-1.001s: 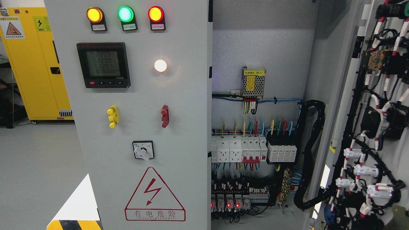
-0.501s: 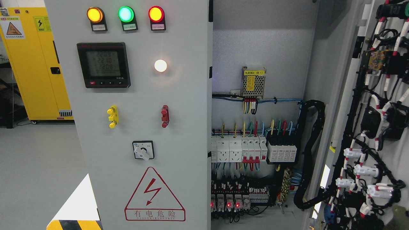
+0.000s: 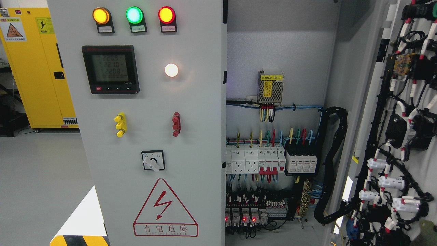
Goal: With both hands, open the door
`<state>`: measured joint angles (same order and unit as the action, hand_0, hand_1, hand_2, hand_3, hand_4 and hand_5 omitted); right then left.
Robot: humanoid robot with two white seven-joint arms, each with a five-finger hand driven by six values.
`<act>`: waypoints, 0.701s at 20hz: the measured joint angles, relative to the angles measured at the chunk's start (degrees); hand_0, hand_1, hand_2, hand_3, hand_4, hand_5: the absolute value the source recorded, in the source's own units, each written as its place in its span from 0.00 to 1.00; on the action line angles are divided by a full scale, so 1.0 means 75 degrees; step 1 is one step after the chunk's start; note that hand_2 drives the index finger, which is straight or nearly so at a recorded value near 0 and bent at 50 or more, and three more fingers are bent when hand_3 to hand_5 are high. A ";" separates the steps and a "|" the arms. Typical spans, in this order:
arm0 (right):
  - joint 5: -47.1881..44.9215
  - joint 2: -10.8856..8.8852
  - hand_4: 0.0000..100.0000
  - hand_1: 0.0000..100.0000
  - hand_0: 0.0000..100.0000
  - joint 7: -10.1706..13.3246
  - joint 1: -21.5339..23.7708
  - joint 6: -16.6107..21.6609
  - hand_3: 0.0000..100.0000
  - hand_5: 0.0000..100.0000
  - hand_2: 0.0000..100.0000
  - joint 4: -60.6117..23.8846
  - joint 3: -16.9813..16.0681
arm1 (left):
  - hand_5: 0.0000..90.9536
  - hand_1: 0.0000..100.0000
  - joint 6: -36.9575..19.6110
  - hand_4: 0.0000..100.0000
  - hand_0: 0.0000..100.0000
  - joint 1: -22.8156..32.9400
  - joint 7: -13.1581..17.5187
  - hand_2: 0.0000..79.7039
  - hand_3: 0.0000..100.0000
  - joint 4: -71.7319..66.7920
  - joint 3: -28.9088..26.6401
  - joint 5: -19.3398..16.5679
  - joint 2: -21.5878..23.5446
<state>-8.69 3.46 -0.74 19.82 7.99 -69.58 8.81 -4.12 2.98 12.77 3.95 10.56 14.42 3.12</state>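
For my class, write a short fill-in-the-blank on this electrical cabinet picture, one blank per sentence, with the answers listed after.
1. Of the three top lamps, the middle lamp glows ____.
2. The right-hand door, wiring on its inner face, stands ____.
3. The rotary switch sits directly above the red ____ warning sign.
4. Left of the red handle is a ____ handle.

Answers: green; open; triangular; yellow

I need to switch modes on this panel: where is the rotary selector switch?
In the head view, the rotary selector switch sits low on the grey left door, just above the red warning triangle and below the yellow handle and red handle.
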 measured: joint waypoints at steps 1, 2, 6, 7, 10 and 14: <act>0.0000 -0.0006 0.00 0.50 0.00 0.0000 0.0064 -0.0031 0.00 0.00 0.04 -0.0489 0.0088 | 0.00 0.56 -0.0006 0.00 0.12 -0.0011 0.0000 0.00 0.00 -0.0003 0.0000 0.0001 0.0000; 0.0000 -0.0010 0.00 0.50 0.00 0.0000 0.0106 -0.0065 0.00 0.00 0.04 -0.0987 0.0178 | 0.00 0.56 -0.0016 0.00 0.12 -0.0033 0.0000 0.00 0.00 -0.0005 -0.0001 0.0003 0.0002; 0.0000 -0.0010 0.00 0.50 0.00 0.0020 0.0035 -0.0112 0.00 0.00 0.04 -0.2564 0.0494 | 0.00 0.56 -0.0039 0.00 0.12 -0.0080 -0.0002 0.00 0.00 -0.0012 -0.0004 0.0007 0.0010; 0.0000 -0.0008 0.00 0.50 0.00 0.0037 -0.0045 -0.0113 0.00 0.00 0.04 -0.2865 0.0555 | 0.00 0.56 -0.0042 0.00 0.12 -0.0089 -0.0002 0.00 0.00 -0.0015 -0.0005 0.0008 0.0011; 0.0004 0.0010 0.00 0.50 0.00 0.0065 -0.0423 -0.0114 0.00 0.00 0.04 -0.3668 0.0713 | 0.00 0.56 -0.0048 0.00 0.12 -0.0122 -0.0002 0.00 0.00 -0.0028 -0.0007 0.0009 0.0013; 0.0022 0.0040 0.00 0.50 0.00 0.0084 -0.0948 -0.0088 0.00 0.00 0.04 -0.4460 0.0849 | 0.00 0.56 -0.0058 0.00 0.12 -0.0267 -0.0004 0.00 0.00 -0.0033 -0.0009 0.0010 0.0013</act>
<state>-8.52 3.76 -0.11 12.71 7.33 -103.03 15.18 -4.56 0.97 12.74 3.70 10.49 14.49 3.22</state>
